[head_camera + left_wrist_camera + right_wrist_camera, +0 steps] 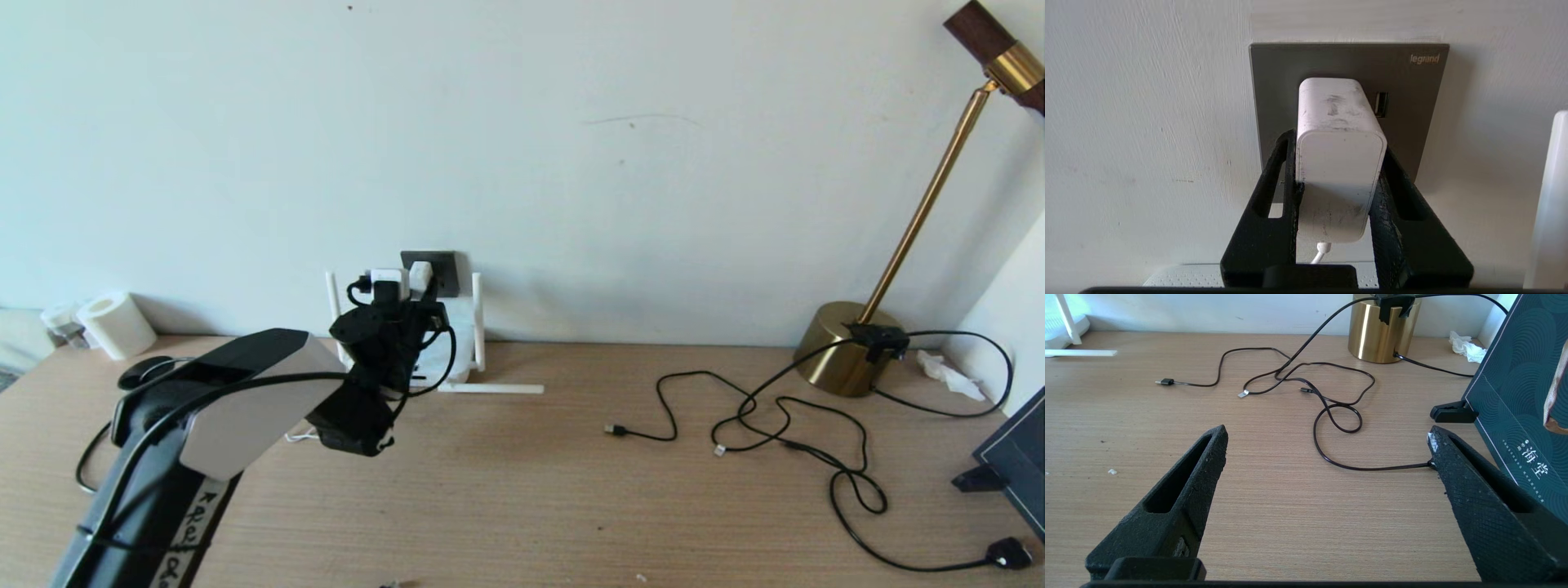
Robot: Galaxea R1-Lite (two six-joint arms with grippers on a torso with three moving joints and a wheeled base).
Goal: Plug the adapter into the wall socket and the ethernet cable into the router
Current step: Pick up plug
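Left gripper (1337, 192): clamped on the adapter (1339, 155), pressing it against the wall socket (1412, 81); prongs hidden, so full seating cannot be told.

Router (467, 327): on the tabletop (531, 506) directly below the socket, partly behind the arm.

Right gripper (1327, 457): spread wide, empty, low over the tabletop.

Ethernet cable (1331, 416): loose on the tabletop, well apart from the router.

Progress: adapter step seemingly near done; cable step untouched.
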